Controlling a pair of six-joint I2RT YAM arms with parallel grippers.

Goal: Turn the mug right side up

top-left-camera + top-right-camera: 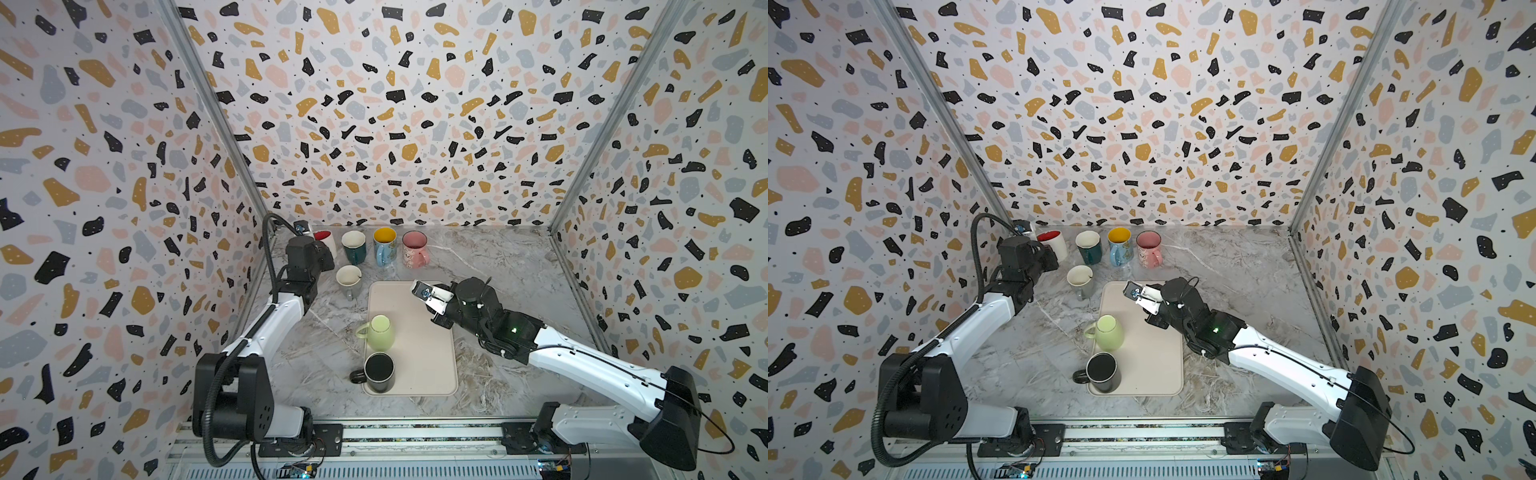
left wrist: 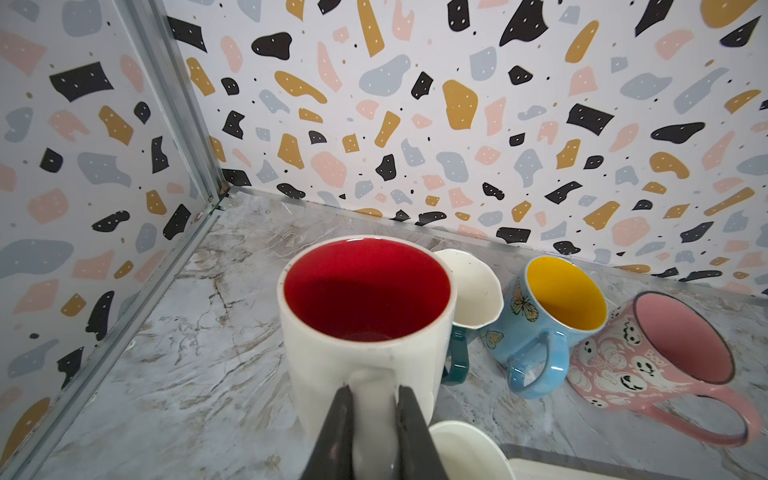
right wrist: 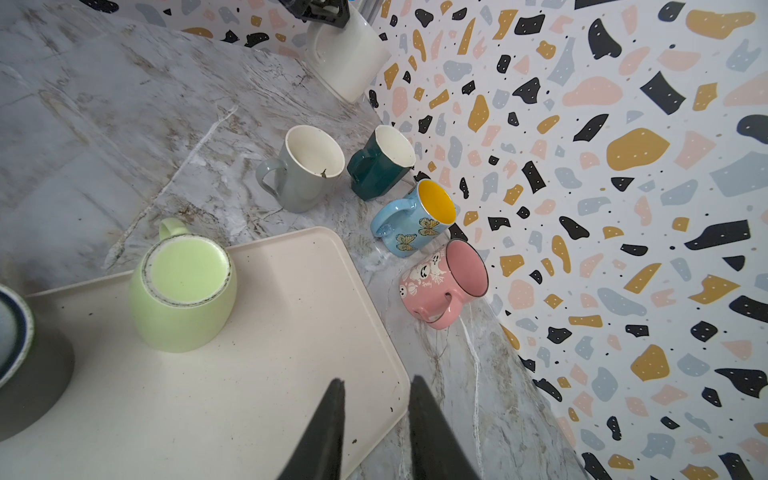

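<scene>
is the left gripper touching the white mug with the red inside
Touching: in the left wrist view the left gripper clamps the handle of the white mug with the red inside.

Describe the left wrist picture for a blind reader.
Two dark fingers pinch the handle of a white mug with a red inside. Beside it stand a teal mug, a blue mug and a pink mug.

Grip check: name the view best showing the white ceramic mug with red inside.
Left wrist: the mug fills it, handle pinched in the left gripper. Both top views show it partly behind that arm; right wrist, its outside.
</scene>
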